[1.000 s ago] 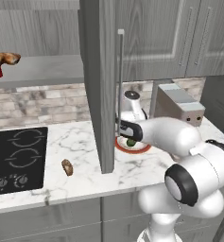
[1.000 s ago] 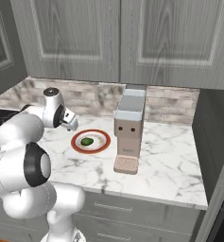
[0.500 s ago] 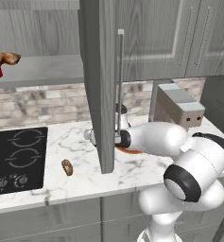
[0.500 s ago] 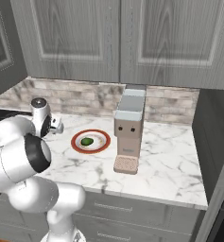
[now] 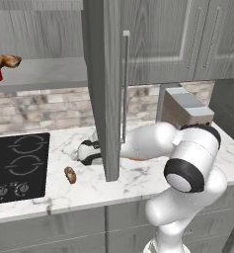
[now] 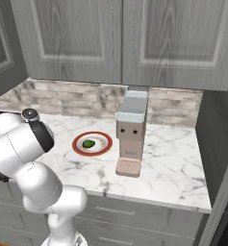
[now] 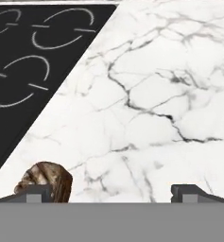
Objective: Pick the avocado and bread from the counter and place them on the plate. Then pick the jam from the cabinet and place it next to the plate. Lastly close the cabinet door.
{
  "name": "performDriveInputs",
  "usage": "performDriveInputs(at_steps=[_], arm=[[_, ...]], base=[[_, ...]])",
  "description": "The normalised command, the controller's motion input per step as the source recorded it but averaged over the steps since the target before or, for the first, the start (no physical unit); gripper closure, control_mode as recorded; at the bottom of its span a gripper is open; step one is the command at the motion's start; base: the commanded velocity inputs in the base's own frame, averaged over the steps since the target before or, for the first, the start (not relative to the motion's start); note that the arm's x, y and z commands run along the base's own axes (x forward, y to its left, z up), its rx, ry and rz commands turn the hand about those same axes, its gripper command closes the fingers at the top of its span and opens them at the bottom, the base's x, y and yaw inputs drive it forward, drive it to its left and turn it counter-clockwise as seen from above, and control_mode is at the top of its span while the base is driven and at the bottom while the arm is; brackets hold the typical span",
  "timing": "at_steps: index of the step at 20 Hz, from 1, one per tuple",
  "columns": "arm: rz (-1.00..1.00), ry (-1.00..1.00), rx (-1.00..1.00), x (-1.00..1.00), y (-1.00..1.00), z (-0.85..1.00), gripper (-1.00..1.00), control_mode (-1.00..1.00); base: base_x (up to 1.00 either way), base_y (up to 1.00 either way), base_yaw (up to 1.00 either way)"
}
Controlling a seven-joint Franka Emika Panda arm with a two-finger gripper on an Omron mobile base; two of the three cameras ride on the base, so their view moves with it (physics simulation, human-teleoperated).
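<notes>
Hovering low over the surface (image 5: 64,197) near its front edge beside the cooktop (image 5: 15,165), pincer (image 7: 106,191) spread wide and empty to straddle the bread (image 5: 69,174), avocado (image 6: 88,143) already on the plate (image 6: 77,142).

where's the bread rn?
The bread lies on the counter in the left base view, just right of the black cooktop and left of the open cabinet door; in the hand view it sits by one finger.
</notes>
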Motion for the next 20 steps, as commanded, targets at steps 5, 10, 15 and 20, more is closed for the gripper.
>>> performDriveInputs(at_steps=[5, 10, 15, 20], arm=[[0.25, -0.01, 0.0, -0.12, 0.69, -0.29, -1.0, -1.0], [0.15, -0.01, 0.0, -0.03, 0.32, -0.16, -1.0, -1.0], [0.0, 0.0, 0.0, 0.0, 0.03, -0.02, -1.0, -1.0], [0.0, 0.01, 0.0, 0.0, 0.1, -0.11, -1.0, -1.0]], base=[[0.0, 0.0, 0.0], [0.0, 0.0, 0.0], [0.0, 0.0, 0.0], [0.0, 0.0, 0.0]])
